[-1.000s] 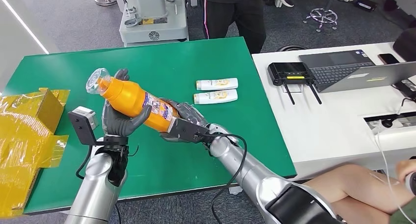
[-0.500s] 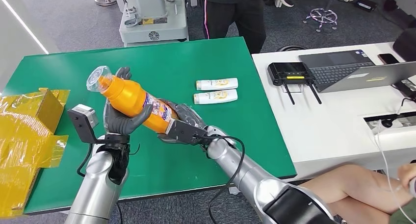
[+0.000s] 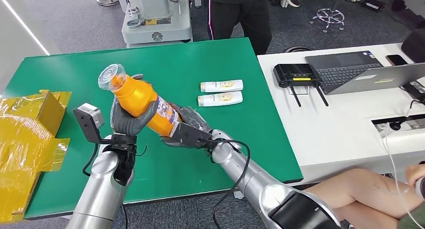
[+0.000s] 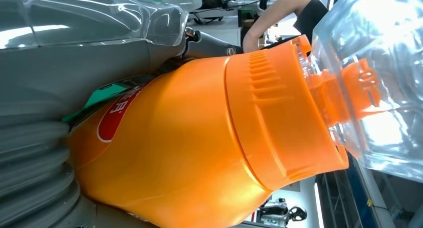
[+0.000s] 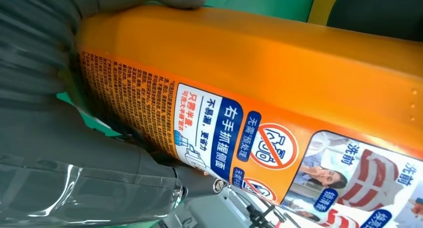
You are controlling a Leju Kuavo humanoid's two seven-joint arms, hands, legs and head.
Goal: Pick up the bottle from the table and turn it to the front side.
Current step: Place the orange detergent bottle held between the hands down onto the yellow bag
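An orange bottle (image 3: 143,102) with a clear cap (image 3: 112,77) is held tilted above the green table (image 3: 200,58), cap end up and to the left. My left hand (image 3: 128,121) grips its middle from below. My right hand (image 3: 188,129) holds its lower end. In the left wrist view the bottle's shoulder (image 4: 209,138) and clear cap (image 4: 379,83) sit close against my left hand (image 4: 45,133). In the right wrist view the printed back label (image 5: 239,138) faces the camera, with my right hand (image 5: 65,153) wrapped under the bottle.
Two small white bottles (image 3: 221,92) lie on the table beyond my hands. A yellow box (image 3: 30,134) sits at the left edge. A white desk (image 3: 351,113) with a laptop and router stands at the right. A person (image 3: 235,11) stands behind the table.
The bottle has tipped more upright, its cap end rising and shifting right. My left hand moved slightly right with it; my right hand stayed at the lower end.
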